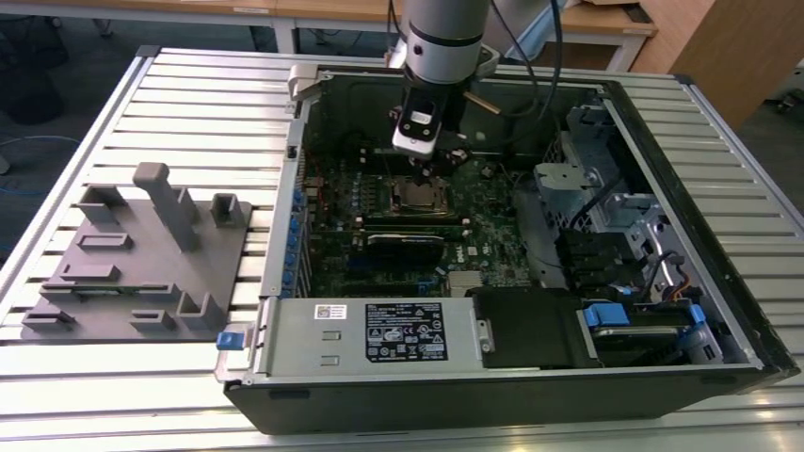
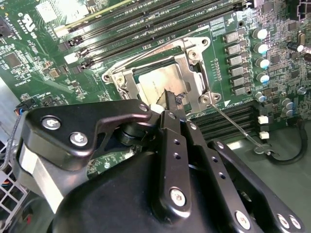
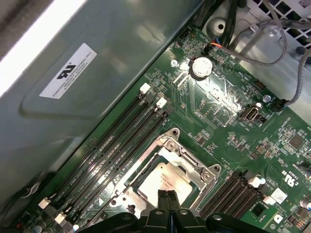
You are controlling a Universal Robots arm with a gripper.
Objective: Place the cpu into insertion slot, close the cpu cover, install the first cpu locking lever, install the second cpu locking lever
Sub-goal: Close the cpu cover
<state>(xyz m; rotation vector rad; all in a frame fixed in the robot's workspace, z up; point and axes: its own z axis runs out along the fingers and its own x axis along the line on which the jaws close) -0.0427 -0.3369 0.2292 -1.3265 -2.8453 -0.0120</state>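
Claw (image 2: 170, 97), pinched narrow with nothing seen between its tips, points down at one edge of the flat-lying cover (image 2: 188, 62); cpu (image 2: 158, 82) sits in the slot (image 2: 146, 70) directly beneath, and a wire lever (image 2: 233, 125) slants outward just beside the tips.

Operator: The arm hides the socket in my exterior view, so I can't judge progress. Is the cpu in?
Observer: Yes. In both wrist views the cpu lies flat and seated.
Operator: Is the cover down?
Observer: The cpu cover lies closed over it, framing the chip.
Operator: And the levers?
Observer: In the second wrist view one locking lever angles away from the cover, unlatched.
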